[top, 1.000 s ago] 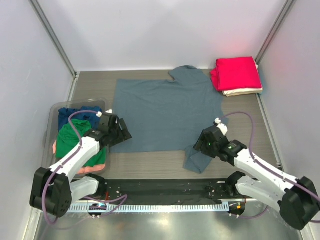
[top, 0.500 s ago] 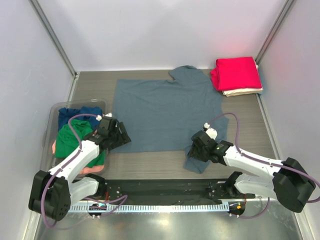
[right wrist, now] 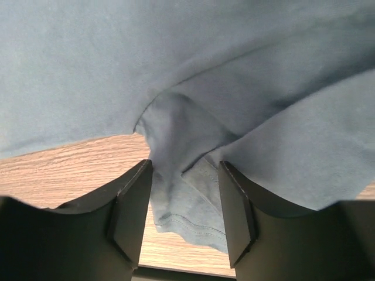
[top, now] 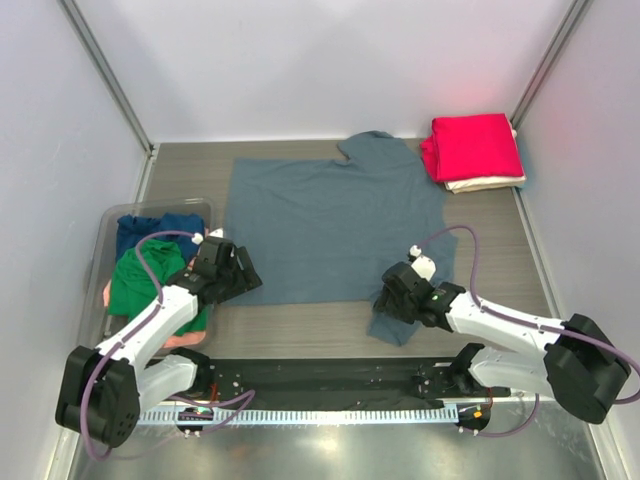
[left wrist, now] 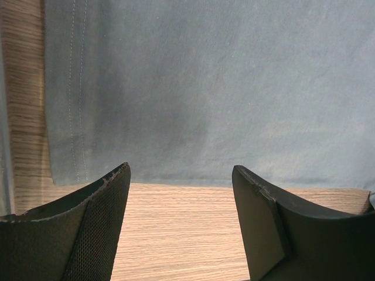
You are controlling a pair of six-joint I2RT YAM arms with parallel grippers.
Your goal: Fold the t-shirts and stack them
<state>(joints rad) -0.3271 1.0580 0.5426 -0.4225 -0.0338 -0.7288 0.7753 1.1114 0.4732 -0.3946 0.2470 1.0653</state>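
A large slate grey-blue t-shirt [top: 330, 225] lies spread flat mid-table. My left gripper [top: 248, 278] is open and low at its near-left corner; in the left wrist view its jaws [left wrist: 180, 175] frame bare wood just short of the shirt's hem [left wrist: 205, 88]. My right gripper [top: 383, 303] is open over the bunched near-right sleeve [top: 398, 322]; in the right wrist view the jaws [right wrist: 184, 202] straddle the sleeve cloth [right wrist: 187, 193] without pinching it. A folded red shirt [top: 472, 145] sits on a cream one [top: 487, 184] at the back right.
A clear plastic bin [top: 105, 225] at the left holds navy [top: 150, 232], green [top: 140, 285] and salmon-pink [top: 178, 340] shirts. A black rail [top: 330, 375] runs along the near edge. Walls close in on both sides and the back.
My right gripper has dropped and moved left onto the near-right sleeve, which now lies between its jaws. My left gripper has shifted slightly nearer at the shirt's corner.
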